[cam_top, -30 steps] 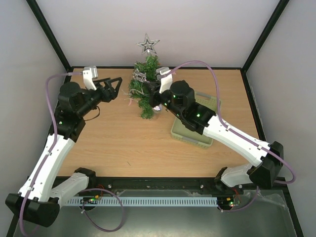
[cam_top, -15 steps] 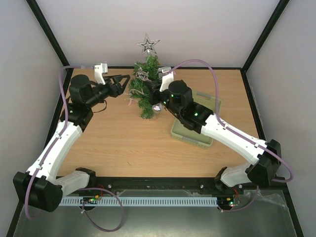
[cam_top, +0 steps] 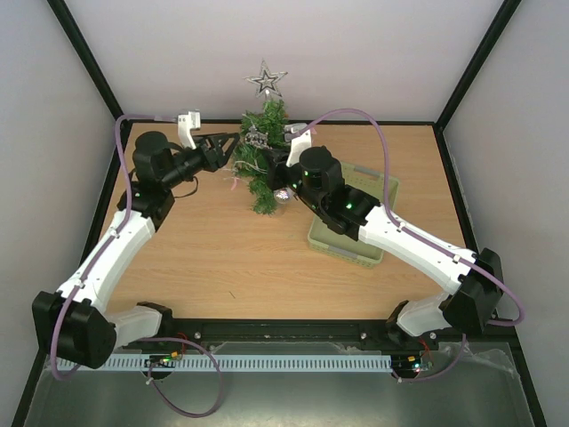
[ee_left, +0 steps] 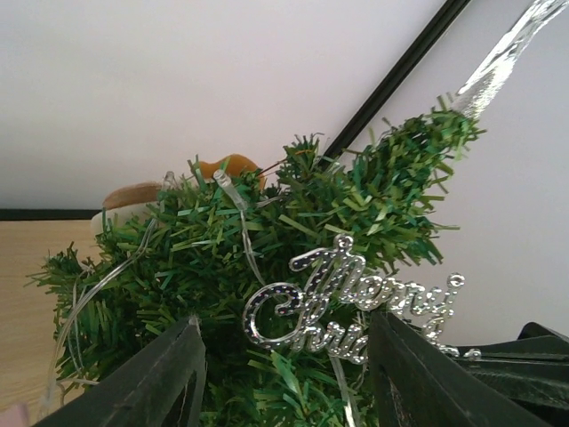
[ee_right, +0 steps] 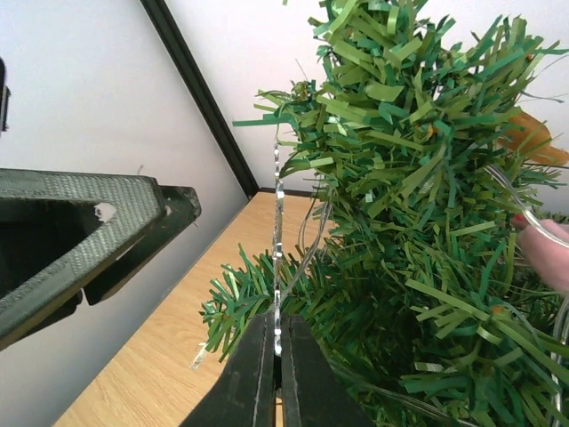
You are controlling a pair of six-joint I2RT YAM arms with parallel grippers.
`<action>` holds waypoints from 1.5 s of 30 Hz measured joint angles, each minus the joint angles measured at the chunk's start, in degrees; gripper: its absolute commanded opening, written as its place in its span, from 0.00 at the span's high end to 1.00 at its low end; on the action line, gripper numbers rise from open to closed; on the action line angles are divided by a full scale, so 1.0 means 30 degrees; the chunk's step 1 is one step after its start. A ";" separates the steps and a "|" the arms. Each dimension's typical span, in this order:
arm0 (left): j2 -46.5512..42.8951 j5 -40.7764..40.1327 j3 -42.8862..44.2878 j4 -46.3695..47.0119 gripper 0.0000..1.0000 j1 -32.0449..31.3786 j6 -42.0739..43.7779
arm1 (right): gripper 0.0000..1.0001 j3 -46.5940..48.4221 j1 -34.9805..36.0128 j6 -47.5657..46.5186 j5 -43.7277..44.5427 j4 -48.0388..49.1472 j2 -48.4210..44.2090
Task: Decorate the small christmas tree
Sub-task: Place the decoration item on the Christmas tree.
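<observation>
The small christmas tree (cam_top: pixel 262 165) stands at the table's back middle, with a silver star (cam_top: pixel 267 79) on top and a silver ball (cam_top: pixel 283 194) low on its front. My right gripper (ee_right: pixel 277 349) is shut on a silver "Merry Christmas" ornament (ee_left: pixel 356 301) and holds it against the tree's upper branches. The ornament shows edge-on in the right wrist view (ee_right: pixel 277 258). My left gripper (cam_top: pixel 229 146) is open at the tree's left side. In the left wrist view the left gripper (ee_left: pixel 284 360) has one finger on either side of the ornament, not touching it.
A pale green basket (cam_top: pixel 356 233) lies right of the tree, under my right arm. Thin clear strands (ee_left: pixel 238 222) run through the branches. The back wall and the black frame posts are close behind the tree.
My left arm has swung right, bringing its open gripper up to the tree's left side. My right gripper has shifted slightly left into the branches, still shut.
</observation>
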 measured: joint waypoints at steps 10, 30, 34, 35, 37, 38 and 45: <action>0.1224 0.0189 -0.0248 0.0576 0.50 -0.0197 -0.0066 | 0.92 -0.0204 -0.0138 0.0248 0.0510 -0.0022 0.0000; 0.1902 0.0219 -0.0277 0.0984 0.54 -0.0510 -0.0051 | 0.82 -0.0233 -0.0160 0.0262 0.1370 -0.0357 -0.0510; 0.1887 0.0131 -0.0277 0.0976 0.48 -0.0510 -0.0051 | 0.76 -0.0233 -0.0160 0.0102 0.1435 -0.0678 -0.0736; 0.1865 0.0058 -0.0277 0.0962 0.45 -0.0510 -0.0058 | 0.73 -0.0233 -0.0160 0.0029 0.1443 -0.0780 -0.0831; 0.1800 -0.0036 -0.0277 0.0911 0.41 -0.0510 0.0007 | 0.63 -0.0233 -0.0160 -0.0117 0.1443 -0.1064 -0.1064; 0.1719 -0.0138 -0.0270 0.0794 0.41 -0.0510 0.0036 | 0.59 -0.0233 -0.0168 -0.0175 0.1428 -0.1202 -0.1209; 0.0408 -0.1333 0.0495 -0.1654 0.24 -0.0444 0.0816 | 0.03 -0.0758 -0.0175 -0.0794 0.0845 -0.2900 -0.3636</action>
